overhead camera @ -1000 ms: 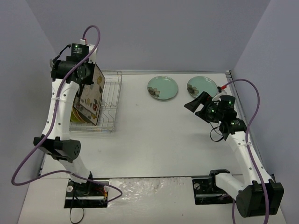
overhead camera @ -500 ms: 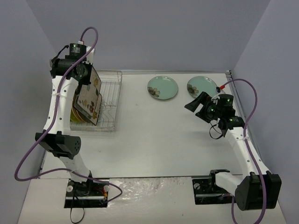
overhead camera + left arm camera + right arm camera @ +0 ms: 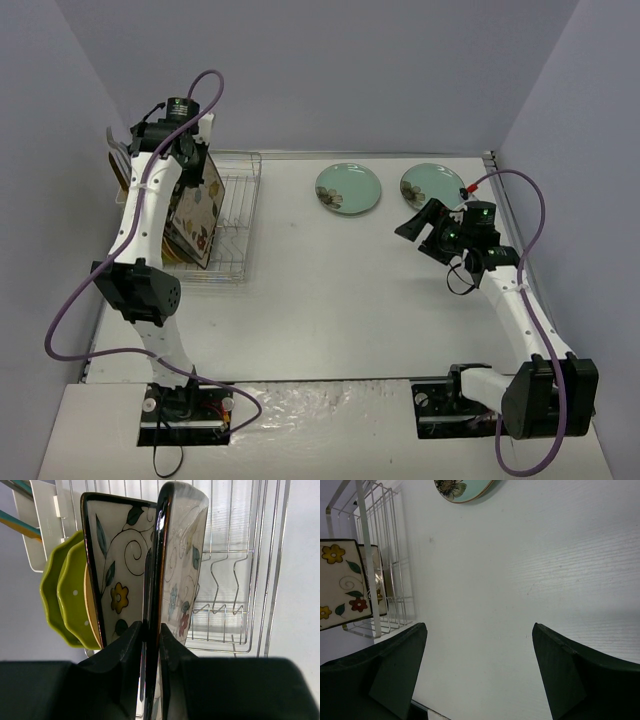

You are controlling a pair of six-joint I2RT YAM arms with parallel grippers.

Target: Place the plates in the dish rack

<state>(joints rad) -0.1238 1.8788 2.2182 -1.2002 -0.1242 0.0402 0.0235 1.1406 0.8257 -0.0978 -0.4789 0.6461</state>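
Note:
My left gripper is shut on the dark rim of a square floral plate and holds it on edge over the left part of the silver wire dish rack. In the left wrist view the gripper pinches that rim. Just left of it the second square plate, a cream plate edge and two lime-green plates stand in the rack. Two pale teal plates lie flat on the table. My right gripper is open and empty above the table, near the right teal plate.
A white utensil holder hangs on the rack's far left end. The rack's right-hand slots hold nothing. In the right wrist view the open gripper faces bare table, with a teal plate and the rack beyond.

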